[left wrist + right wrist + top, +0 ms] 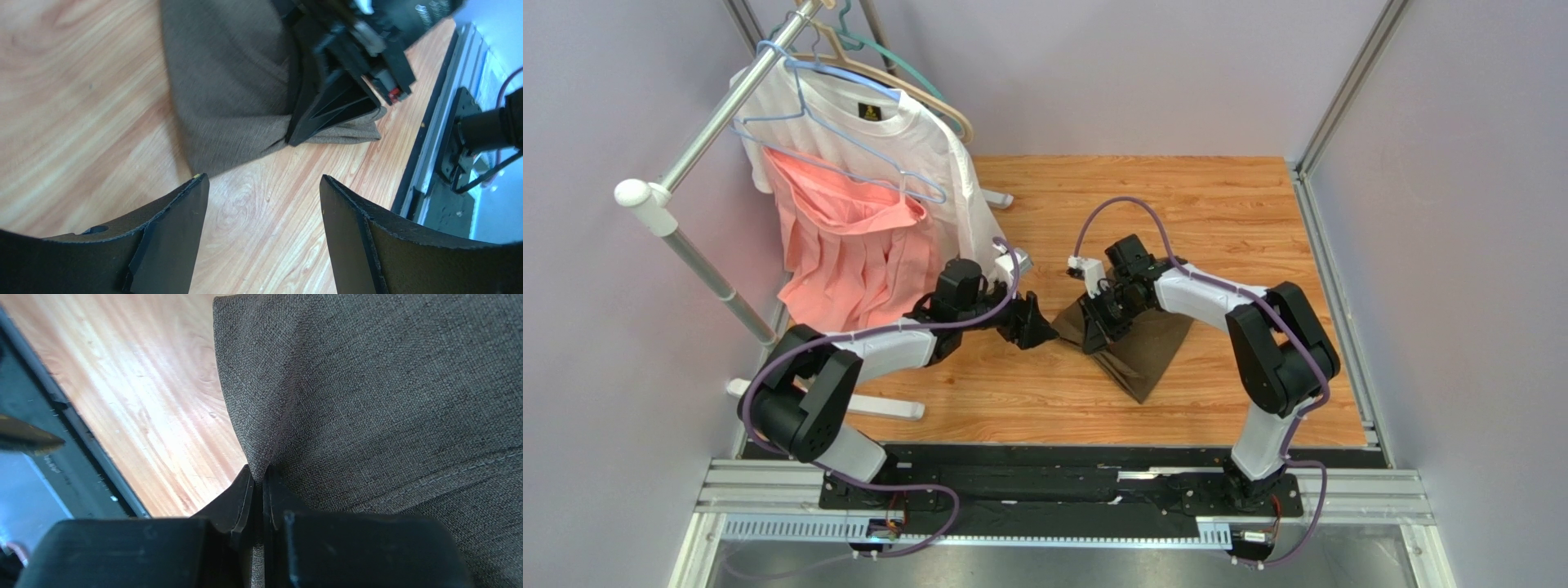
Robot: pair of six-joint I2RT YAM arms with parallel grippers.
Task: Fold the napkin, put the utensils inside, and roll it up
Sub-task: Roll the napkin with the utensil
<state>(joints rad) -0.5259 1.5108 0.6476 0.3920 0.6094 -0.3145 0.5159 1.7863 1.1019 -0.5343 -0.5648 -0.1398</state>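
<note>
My right claw (258,478) pinched a fold of the napkin (399,404) tight at the middle of the counter (73,122); my left claw (263,180) gaped wide, empty, just beside the cloth's nine o'clock edge

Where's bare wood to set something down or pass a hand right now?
Free: the far half of the table, between the back wall and the napkin; also the near strip between napkin and base rail. Crowded: centre, where left jaws face right jaws shut on the napkin; far left, under the white shirt and pink garment.
</note>
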